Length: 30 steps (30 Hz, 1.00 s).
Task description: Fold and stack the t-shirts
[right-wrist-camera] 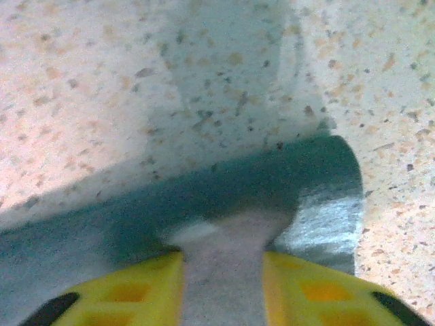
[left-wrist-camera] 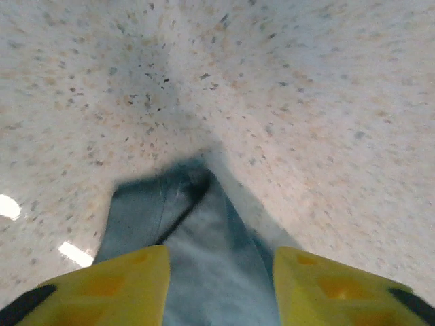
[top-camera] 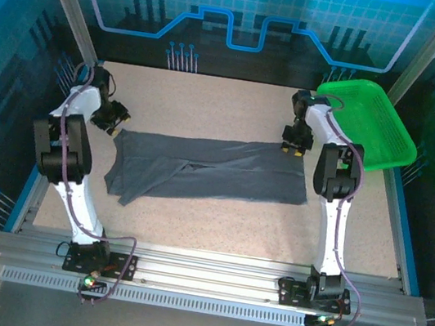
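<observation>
Lying as a long, dark grey band, the t-shirt (top-camera: 208, 170) is stretching across the middle of the worktop (top-camera: 214, 237). It appears to be doubled lengthwise. Its left end is flaring wider toward the near edge, and its right end is sitting roughly square.

Handling, judged from the way the cloth is lying:
- The fabric is behaving as soft, light and limp, with creases running along the band. It is likely to sag between any two hold points.
- The layers are probably sliding over each other easily, so a pinch should be catching every layer at once.
- The far corners at the two short ends are looking like the best places to take hold, with both ends lifted together.

The left gripper (top-camera: 115, 120) is hovering at the far left corner. In its wrist view the fingers are standing partly apart with cloth lying loose between them, and nothing is clamped. The right gripper (top-camera: 292, 148) is sitting at the far right corner, its jaws likewise parted. Grey cloth is showing in the gap, and a rolled hem is resting just ahead of it.

The green basket (top-camera: 369, 121) is standing at the far right, clear of the shirt.
</observation>
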Tool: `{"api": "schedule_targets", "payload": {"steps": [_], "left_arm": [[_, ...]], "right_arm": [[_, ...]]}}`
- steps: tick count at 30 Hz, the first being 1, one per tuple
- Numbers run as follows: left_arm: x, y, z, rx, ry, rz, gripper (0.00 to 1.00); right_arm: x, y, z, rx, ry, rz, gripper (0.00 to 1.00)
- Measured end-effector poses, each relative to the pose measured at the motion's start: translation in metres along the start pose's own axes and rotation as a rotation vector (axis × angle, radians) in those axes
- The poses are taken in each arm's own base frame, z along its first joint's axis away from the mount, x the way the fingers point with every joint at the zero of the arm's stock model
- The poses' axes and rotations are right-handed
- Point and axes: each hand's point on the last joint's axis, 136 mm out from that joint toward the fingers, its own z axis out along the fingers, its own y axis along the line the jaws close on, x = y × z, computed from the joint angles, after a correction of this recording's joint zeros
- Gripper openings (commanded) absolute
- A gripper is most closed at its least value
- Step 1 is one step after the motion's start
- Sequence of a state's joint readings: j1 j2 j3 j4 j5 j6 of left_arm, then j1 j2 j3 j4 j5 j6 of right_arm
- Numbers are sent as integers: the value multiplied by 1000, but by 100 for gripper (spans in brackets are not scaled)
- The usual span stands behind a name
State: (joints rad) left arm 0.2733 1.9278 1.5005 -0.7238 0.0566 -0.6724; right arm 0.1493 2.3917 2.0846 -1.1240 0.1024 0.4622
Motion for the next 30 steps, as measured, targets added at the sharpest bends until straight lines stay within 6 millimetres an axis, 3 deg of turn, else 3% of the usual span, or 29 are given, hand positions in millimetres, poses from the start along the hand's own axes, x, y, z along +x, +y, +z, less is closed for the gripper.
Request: {"api": "schedule_targets", "payload": {"steps": [3, 6, 8, 10, 13, 16, 19, 24, 30], "left_arm": [[15, -12, -43, 87, -65, 63, 49], [50, -34, -70, 234, -73, 165, 45], [85, -42, -64, 313, -11, 243, 44], [112, -38, -42, 323, 77, 289, 44], [139, -22, -6, 276, 195, 331, 45], [149, -12, 12, 258, 232, 362, 47], [150, -13, 17, 270, 222, 394, 49], [161, -21, 27, 301, 212, 457, 50], [173, -18, 39, 297, 231, 493, 48]], "right_arm": [[15, 7, -25, -80, -30, -29, 55], [30, 26, -69, -230, -109, -70, 57], [46, 50, -107, -371, -180, -120, 58], [64, 78, -137, -495, -231, -185, 58], [98, 122, -163, -643, -253, -292, 59], [128, 152, -166, -727, -220, -357, 59], [145, 164, -158, -765, -172, -368, 59], [152, 165, -151, -780, -143, -350, 59], [153, 165, -160, -803, -156, -349, 59]]}}
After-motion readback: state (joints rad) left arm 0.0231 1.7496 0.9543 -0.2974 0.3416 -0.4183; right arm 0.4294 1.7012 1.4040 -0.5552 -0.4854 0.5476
